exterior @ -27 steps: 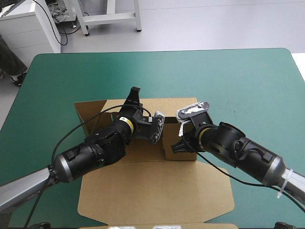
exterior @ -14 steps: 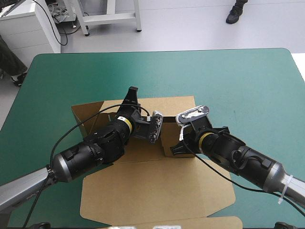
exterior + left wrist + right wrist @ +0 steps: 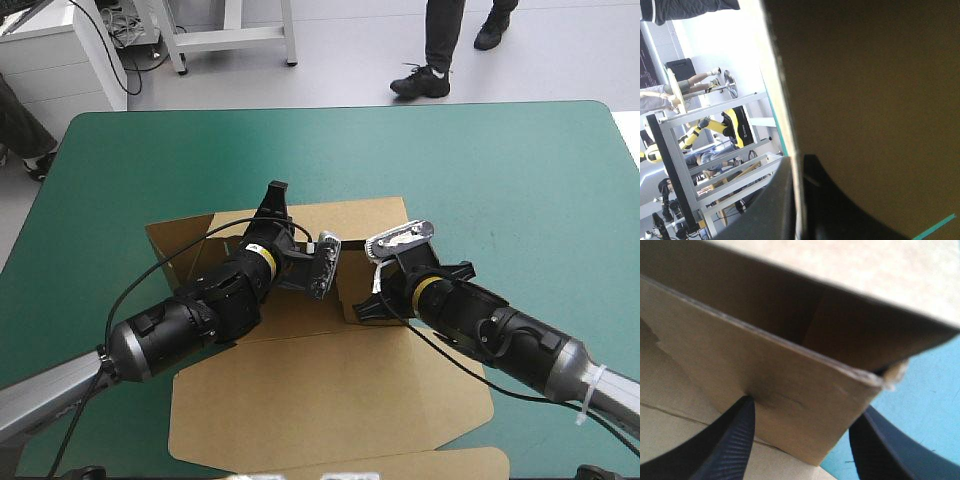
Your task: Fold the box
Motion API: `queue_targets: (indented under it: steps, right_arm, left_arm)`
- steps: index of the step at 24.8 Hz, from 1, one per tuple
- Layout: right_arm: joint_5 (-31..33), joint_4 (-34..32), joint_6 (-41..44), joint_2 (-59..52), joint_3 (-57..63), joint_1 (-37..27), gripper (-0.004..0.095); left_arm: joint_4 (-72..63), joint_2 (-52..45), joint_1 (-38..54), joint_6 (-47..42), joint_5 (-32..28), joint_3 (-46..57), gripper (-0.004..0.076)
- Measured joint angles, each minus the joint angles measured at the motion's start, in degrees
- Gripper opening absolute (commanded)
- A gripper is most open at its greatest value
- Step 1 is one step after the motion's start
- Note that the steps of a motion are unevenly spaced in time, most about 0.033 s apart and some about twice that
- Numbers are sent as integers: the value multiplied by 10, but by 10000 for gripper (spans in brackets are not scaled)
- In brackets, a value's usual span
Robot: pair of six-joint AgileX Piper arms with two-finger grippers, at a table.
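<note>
The brown box (image 3: pixel 330 400) lies mid-table with its lid flat toward the near edge and walls raised at the far side. In the high view my left gripper (image 3: pixel 276 197) reaches up over the far wall. In the left wrist view this left gripper (image 3: pixel 796 165) is all but shut on the wall's edge, brown board (image 3: pixel 870 100) filling the space beside it. My right gripper (image 3: pixel 368 300) sits at an inner upright wall at the box's right end. Close up, the right gripper (image 3: pixel 807 410) is open, its fingers (image 3: pixel 735 440) astride the end of that wall (image 3: pixel 715 335).
Bare teal-green cover (image 3: pixel 520 180) stretches to the right of the box and toward the far edge. A loose side flap (image 3: pixel 175 240) sticks out at the box's far left. White furniture (image 3: pixel 60 60) stands beyond the table's far left corner.
The box has turned and shifted slightly left, its far-left flap lower. The right gripper has moved left along the inner wall. The left gripper keeps its hold on the far wall.
</note>
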Motion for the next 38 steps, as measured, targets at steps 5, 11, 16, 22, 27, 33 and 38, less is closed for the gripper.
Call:
queue_targets:
  steps: [5,11,16,22,27,33,38]
  right_arm:
    - [-8,-52,34,2,2,1,518]
    - [-34,-128,99,2,2,0,517]
    - [-51,-138,125,2,17,-1,489]
    - [-71,-169,160,2,51,-1,305]
    - [-61,-212,237,2,54,-4,-16]
    - [-54,-227,279,2,56,-4,-20]
    - [-52,-239,297,3,57,-4,-20]
  left_arm:
    - [-1,0,0,0,1,0,-8]
    - [-19,-2,0,11,1,0,-8]
    - [-23,-5,0,15,1,0,-8]
    - [-27,-6,0,16,2,0,-8]
    - [-28,-6,0,16,2,0,-6]
    - [-66,-6,0,17,6,-1,268]
    - [-106,-14,-8,25,26,2,418]
